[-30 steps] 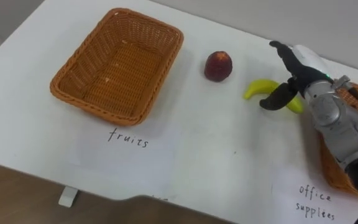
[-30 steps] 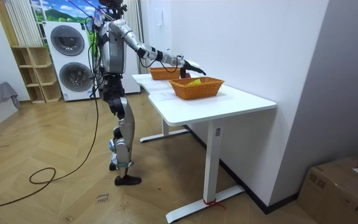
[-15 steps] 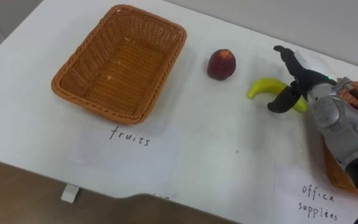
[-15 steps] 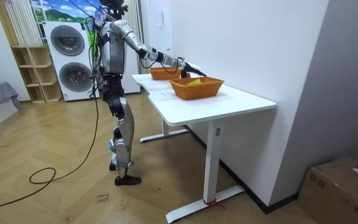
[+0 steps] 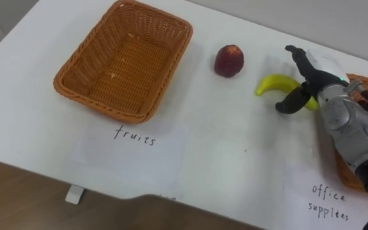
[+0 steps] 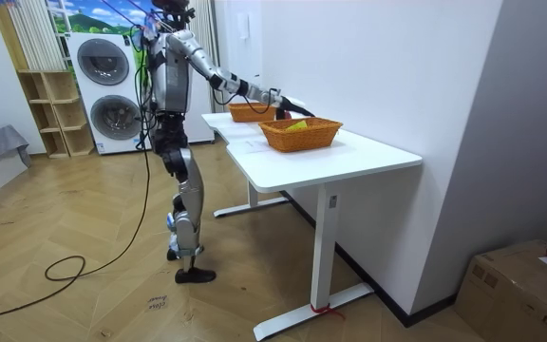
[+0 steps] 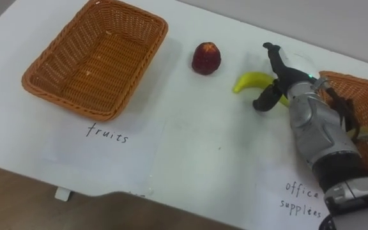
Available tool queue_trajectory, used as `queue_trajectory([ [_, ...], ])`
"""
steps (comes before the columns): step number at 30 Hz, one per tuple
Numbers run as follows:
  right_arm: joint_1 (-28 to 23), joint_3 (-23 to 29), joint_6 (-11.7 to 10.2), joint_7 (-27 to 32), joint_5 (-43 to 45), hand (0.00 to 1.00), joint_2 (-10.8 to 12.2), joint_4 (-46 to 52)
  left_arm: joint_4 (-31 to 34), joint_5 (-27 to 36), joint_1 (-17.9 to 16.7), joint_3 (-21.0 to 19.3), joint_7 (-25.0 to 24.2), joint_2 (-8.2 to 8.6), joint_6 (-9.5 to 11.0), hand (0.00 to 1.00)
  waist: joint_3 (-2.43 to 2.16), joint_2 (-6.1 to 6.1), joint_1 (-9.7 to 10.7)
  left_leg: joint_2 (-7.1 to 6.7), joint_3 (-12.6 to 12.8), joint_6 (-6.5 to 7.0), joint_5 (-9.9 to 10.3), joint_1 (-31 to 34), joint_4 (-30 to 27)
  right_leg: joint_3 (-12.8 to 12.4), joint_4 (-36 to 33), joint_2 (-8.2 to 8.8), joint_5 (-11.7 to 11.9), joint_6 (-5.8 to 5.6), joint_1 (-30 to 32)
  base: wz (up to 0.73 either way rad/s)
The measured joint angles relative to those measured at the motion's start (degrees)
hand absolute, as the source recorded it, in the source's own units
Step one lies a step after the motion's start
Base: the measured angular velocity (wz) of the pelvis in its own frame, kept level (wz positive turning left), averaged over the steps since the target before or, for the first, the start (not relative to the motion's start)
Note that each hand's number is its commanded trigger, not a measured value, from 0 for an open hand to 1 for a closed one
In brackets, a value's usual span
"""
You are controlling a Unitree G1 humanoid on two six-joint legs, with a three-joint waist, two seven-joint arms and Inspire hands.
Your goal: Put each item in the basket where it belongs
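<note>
Right hand (image 5: 315,83) has eased in over the banana (image 5: 270,83), its thumb now tucked closer against the near side.

1. Your right hand (image 5: 313,80) comes in from the lower right, with the forearm stretched forward.
2. Its fingers (image 5: 297,56) are straight and spread, and the thumb hooks down apart from them.
3. You stand upright with the right arm extended.

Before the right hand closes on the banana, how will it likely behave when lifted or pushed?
The banana looks firm and curved, so it should keep its shape but may pivot on the smooth white table if nudged. It lies flat, unlikely to roll. The right hand, open around it, probably needs only a gentle grip.
</note>
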State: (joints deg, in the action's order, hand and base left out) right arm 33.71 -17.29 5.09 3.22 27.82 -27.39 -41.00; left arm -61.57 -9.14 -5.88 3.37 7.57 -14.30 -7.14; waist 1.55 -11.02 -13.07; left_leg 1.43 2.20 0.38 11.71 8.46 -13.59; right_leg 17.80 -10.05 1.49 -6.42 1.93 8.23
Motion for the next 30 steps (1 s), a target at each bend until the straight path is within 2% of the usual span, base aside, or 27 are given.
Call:
queue_trajectory([
  [14, 1.1, -0.3, 0.0, -0.4, -0.5, 0.00, 0.1, -2.6, -0.1, 0.1, 0.6, 0.1, 1.0, -0.20, 0.0, 0.00, 0.01, 0.00, -0.1, -0.05, 0.0, 0.10, -0.1, 0.1, -0.1, 0.0, -0.6, -0.04, 0.1, 0.04, 0.3, 0.00],
  [19, 2.2, -0.3, -0.1, -1.1, -0.4, 0.00, 0.1, -3.3, -0.3, 0.1, 0.9, 0.2, 0.7, -0.25, 0.0, 0.00, 0.25, 0.12, -0.1, -0.04, 0.0, 0.10, -0.1, 0.2, 0.0, 0.0, -0.6, -0.06, 0.1, 0.04, 0.4, 0.00],
  [30, 3.5, -2.9, -0.3, -3.2, -0.4, 0.00, 0.1, -3.0, -0.3, 0.1, 2.2, 1.4, 0.7, -0.31, 0.2, 0.00, 0.21, -0.09, -0.5, -0.02, -0.1, 0.10, 0.0, 0.2, 0.0, 0.0, -0.6, -0.09, 0.1, 0.04, 0.6, 0.00],
])
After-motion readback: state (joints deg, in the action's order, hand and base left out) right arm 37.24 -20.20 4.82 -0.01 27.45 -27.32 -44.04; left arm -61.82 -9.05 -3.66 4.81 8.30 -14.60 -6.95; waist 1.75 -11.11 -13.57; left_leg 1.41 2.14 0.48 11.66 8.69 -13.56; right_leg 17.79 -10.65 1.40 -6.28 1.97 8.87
